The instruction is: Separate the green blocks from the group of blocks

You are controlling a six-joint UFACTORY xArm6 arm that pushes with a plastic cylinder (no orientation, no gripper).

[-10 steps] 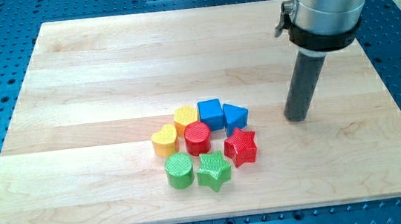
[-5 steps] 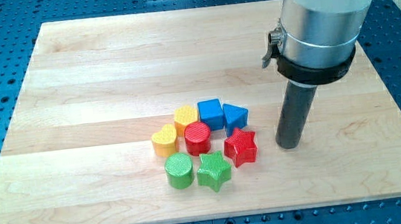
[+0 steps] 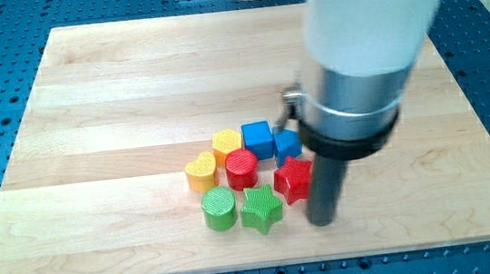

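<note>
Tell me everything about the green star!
The green star is a small chunky block with a ridged top, looking like printed plastic. It lies flat on the wooden board at the bottom edge of the group. The green cylinder sits close on its left, the red star up to its right. My tip stands just right of it, apart.

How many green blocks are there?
2. The green cylinder sits at the cluster's bottom left, and the green star is right beside it, to the view's right. My tip is further right, near the red star. None seem hidden.
</note>
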